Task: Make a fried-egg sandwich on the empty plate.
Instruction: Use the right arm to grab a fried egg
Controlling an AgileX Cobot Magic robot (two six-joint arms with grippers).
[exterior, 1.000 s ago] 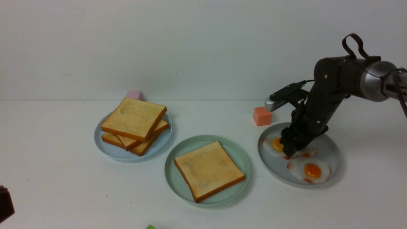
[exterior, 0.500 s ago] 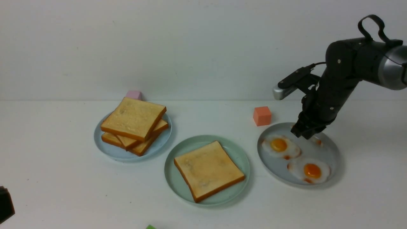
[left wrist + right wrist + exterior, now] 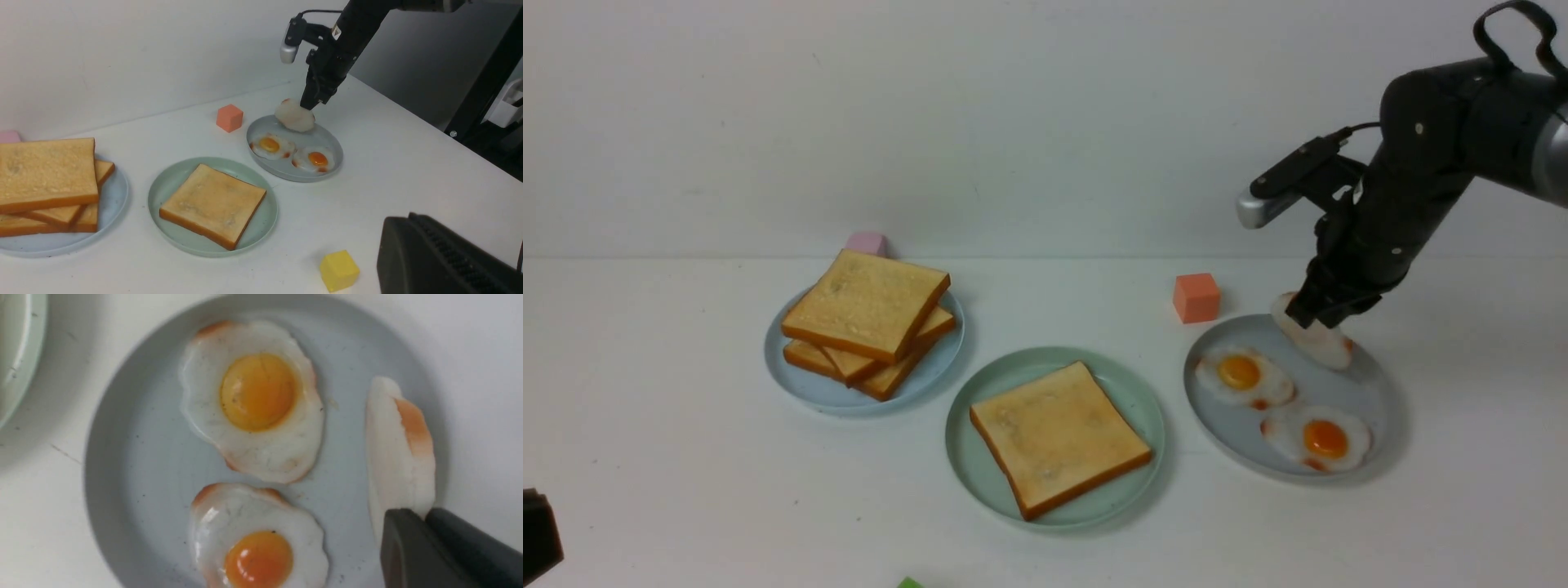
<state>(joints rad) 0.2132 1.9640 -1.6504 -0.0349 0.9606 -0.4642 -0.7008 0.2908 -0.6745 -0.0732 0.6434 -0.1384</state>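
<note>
The pale mint-green plate (image 3: 974, 392) sits at centre front with one golden toast slice (image 3: 1058, 437) lying flat on it, nothing on top. My right gripper (image 3: 1319, 314) is shut on the edge of a white fried egg (image 3: 1321, 345), which hangs tilted just above the far rim of the grey egg plate (image 3: 1376, 388). The held egg also shows in the right wrist view (image 3: 398, 449) and in the left wrist view (image 3: 295, 116). Of my left gripper only a dark tip (image 3: 538, 527) shows at the lower left edge, high over the table, holding nothing I can see.
Two more fried eggs (image 3: 1243, 376) (image 3: 1321, 438) lie on the grey plate. A stack of toast slices (image 3: 870, 318) sits on a bluish plate (image 3: 788, 376) at left. An orange cube (image 3: 1196, 298), a pink block (image 3: 867, 242) and a yellow cube (image 3: 339, 270) stand on the table.
My right gripper rose from the grey plate, up and to the right, lifting one egg by its edge. The left arm and the toast have not moved.
</note>
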